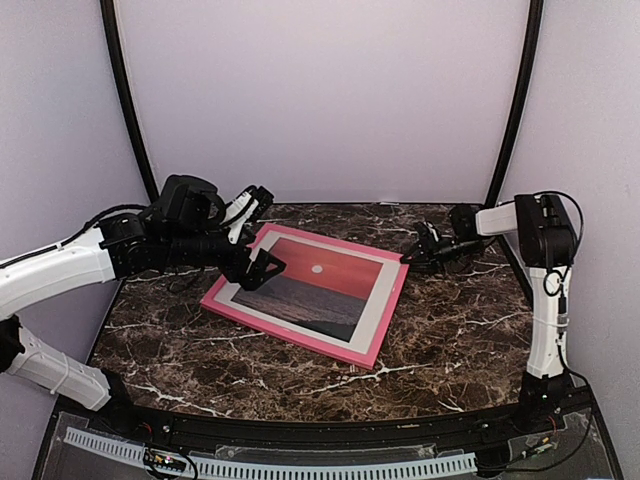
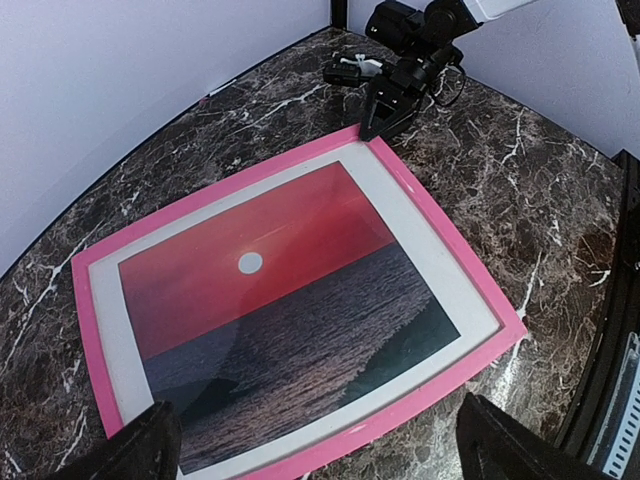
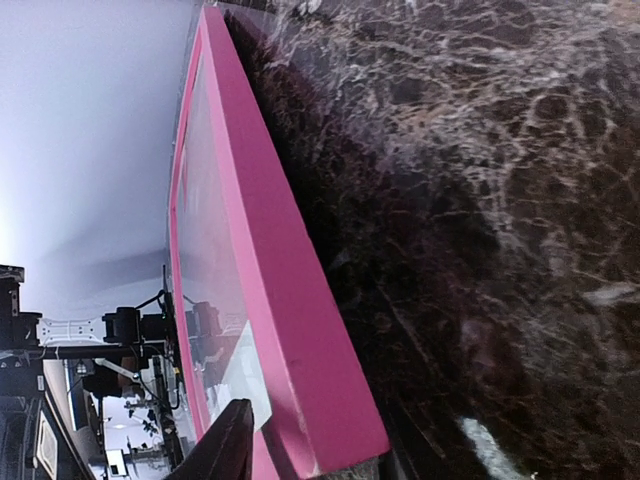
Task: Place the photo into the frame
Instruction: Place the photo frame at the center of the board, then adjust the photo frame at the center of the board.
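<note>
- Photo (image 1: 310,280) lies seated in the frame (image 2: 452,238), flat on the marble table (image 1: 450,330); long axis runs left to right between my arms
- Left gripper (image 1: 258,236) hovers over the left end, fingers wide apart
- Right gripper (image 2: 378,118) is at the far-right corner; fingers partly open

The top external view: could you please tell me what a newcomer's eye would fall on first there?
The pink-red frame lies flat in the middle of the dark marble table, with the sunset photo, red sky over grey sea, showing inside it. The left gripper hovers wide open above the frame's left end, and the right gripper sits at its far right corner.
</note>
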Robot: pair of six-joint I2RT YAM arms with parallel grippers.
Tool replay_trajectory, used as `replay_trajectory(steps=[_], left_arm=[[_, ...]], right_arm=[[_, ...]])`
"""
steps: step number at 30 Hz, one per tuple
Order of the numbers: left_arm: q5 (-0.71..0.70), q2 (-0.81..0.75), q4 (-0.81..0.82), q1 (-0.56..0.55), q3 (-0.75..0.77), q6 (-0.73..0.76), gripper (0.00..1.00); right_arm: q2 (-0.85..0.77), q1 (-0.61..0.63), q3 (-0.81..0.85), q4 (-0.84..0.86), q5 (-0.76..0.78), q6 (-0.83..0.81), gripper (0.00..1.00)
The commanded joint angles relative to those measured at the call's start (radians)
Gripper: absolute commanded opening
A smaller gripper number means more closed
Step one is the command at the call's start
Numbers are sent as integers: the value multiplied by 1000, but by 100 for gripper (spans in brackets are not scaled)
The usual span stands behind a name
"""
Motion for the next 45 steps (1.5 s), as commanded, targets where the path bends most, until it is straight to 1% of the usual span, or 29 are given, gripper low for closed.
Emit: replay_trajectory(steps=[1,8,11,16,17,21,24,27,28,31,35,38,42,45], left_arm=[[-74,6,41,7,-31,-60,99],[-135,70,68,9,-45,-105,99],[-154,93,79,27,-46,-127,99],[-127,126,97,123,-52,-178,99],[-111,135,102,138,-54,-192,99],[-27,170,128,261,-73,-247,99],[84,199,157,382,-102,-291,99],[156,245,199,490,-127,-340,99],[189,265,208,507,-131,-355,99],[217,306,240,579,-157,-379,99],[244,347,305,624,-206,-401,99],[245,377,347,635,-232,-400,99],[293,402,399,637,-267,-398,99],[337,425,406,637,-271,-395,99]], right_arm=[[-21,-27,-12,75,36,34,43],[-80,-41,-46,72,177,60,52],[-115,-43,-61,55,269,63,54],[-197,-42,-102,30,444,69,58],[-219,-40,-119,33,461,69,59],[-301,-10,-207,66,507,83,61],[-359,32,-274,109,542,114,63],[-406,88,-333,159,570,155,64],[-418,105,-354,178,577,171,64],[-452,150,-416,237,599,219,65],[-499,194,-512,333,607,293,65],[-524,223,-558,369,617,323,66],[-538,244,-587,399,637,350,66],[-530,247,-593,428,638,373,66]])
